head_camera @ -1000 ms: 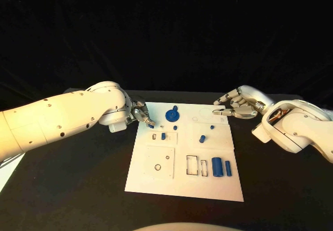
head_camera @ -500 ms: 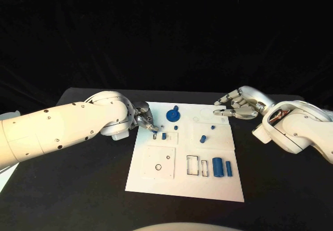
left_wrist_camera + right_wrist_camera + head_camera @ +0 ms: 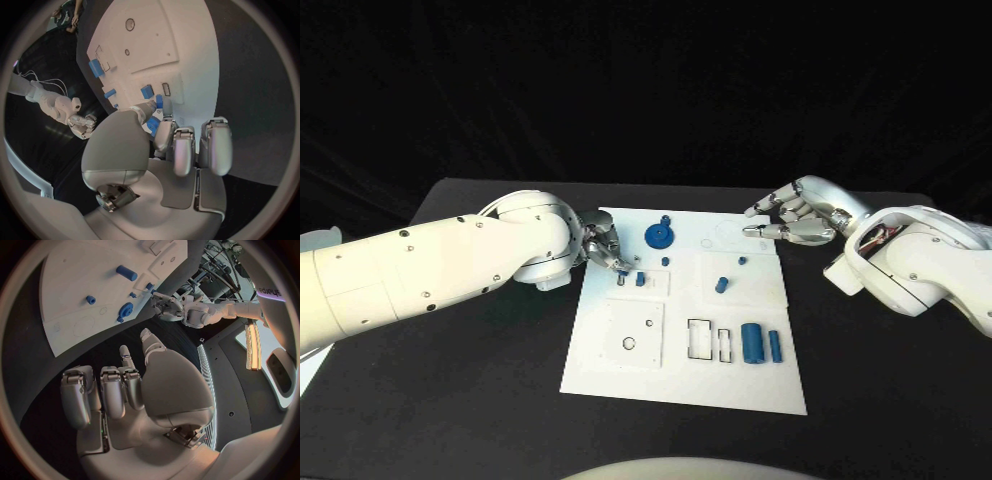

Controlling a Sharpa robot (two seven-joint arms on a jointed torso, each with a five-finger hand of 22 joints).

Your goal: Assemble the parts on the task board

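**Blue part held at the board's upper-left slots**

Blue pieces lie scattered over the white task board (image 3: 689, 330), which sits in the middle of the black table (image 3: 473, 380). Over the last second the left hand (image 3: 600, 246) has shifted slightly inward over the board, and its fingertips now hang over the small blue part (image 3: 640, 280) beside the slot outlines in the upper-left section. In the left wrist view that hand's thumb and one finger meet on a small blue piece (image 3: 153, 125) while the other fingers curl alongside, so I read it as pinching the part, though the contact is partly hidden.

The right hand (image 3: 790, 222) has hardly moved. It hovers at the board's far right corner, fingers loosely curled and apart, holding nothing.

The other parts have kept their places: the blue disc (image 3: 658, 236) near the far edge, the small pegs (image 3: 721, 285) in the middle, the two blue bars (image 3: 762, 344) beside the rectangular outlines on the near right.

For the task, this reads as an insertion step beginning: the left hand has brought its piece to the slot area and probably needs to align and press it in. Most parts appear unseated, so the assembly looks early.
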